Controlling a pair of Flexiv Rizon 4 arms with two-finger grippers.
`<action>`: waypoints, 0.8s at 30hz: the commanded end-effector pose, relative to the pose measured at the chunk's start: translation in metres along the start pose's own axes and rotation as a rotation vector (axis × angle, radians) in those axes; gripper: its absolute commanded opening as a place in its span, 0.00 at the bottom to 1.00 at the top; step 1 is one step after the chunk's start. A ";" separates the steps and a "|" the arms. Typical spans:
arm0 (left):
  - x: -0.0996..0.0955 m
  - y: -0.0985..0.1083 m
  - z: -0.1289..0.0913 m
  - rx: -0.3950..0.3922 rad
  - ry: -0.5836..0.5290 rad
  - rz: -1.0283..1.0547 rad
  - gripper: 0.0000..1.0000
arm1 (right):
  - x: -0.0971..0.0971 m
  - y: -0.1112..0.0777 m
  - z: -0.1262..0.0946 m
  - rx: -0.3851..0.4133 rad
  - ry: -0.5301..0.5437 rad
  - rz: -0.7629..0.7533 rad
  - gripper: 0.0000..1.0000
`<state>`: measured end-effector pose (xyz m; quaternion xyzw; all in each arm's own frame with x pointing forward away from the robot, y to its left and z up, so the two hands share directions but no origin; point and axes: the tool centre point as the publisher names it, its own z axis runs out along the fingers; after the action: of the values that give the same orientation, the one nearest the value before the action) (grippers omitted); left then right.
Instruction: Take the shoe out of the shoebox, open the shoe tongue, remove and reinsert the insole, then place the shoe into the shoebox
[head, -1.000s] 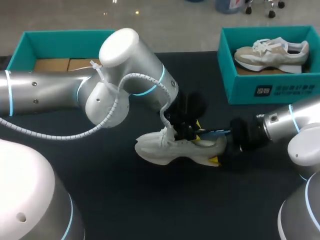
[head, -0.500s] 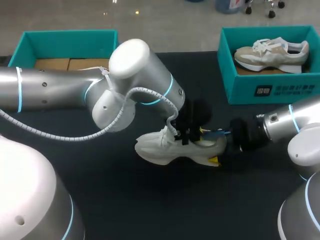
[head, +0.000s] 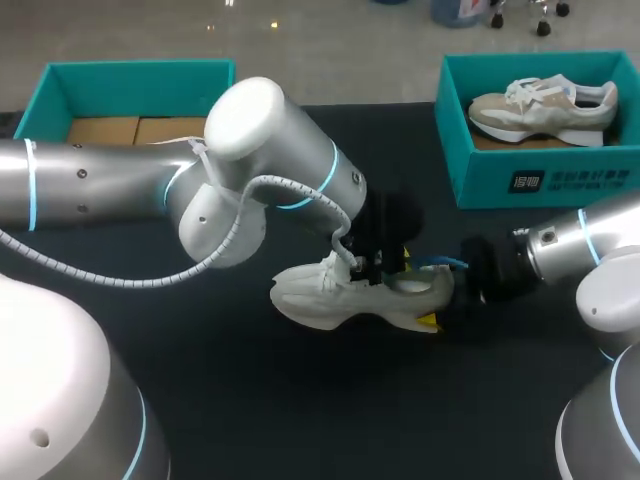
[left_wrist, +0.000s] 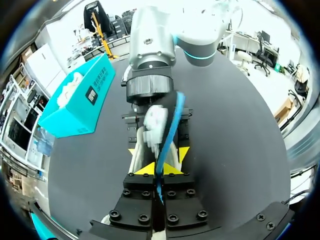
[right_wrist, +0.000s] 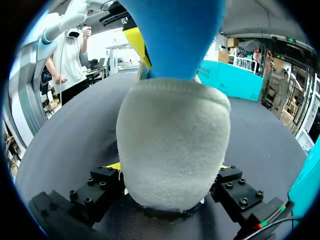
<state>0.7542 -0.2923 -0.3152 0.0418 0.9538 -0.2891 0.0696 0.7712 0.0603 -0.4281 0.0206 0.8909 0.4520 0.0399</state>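
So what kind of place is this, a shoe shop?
Probably a robot test bench, not a shop: left arm and right arm handle one shoe at a black table near a teal shoebox.

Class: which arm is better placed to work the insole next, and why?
Left. The left gripper pinches the blue insole over the shoe; the right gripper clamps the heel, steadying it.

Shoe on table; behind it, left shoebox and right shoebox holding second shoe
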 end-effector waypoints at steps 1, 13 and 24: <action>-0.003 -0.001 -0.018 0.045 0.012 -0.007 0.00 | 0.000 -0.003 0.004 0.004 -0.001 0.000 0.00; -0.014 -0.041 -0.054 0.231 0.065 -0.019 0.00 | 0.000 -0.003 0.004 0.004 -0.001 0.000 0.00; -0.016 -0.085 -0.099 0.378 0.102 0.037 0.00 | 0.000 -0.003 0.004 0.004 -0.001 0.000 0.00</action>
<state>0.7503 -0.3158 -0.1933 0.0803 0.8875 -0.4533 0.0200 0.7713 0.0606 -0.4283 0.0206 0.8910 0.4519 0.0397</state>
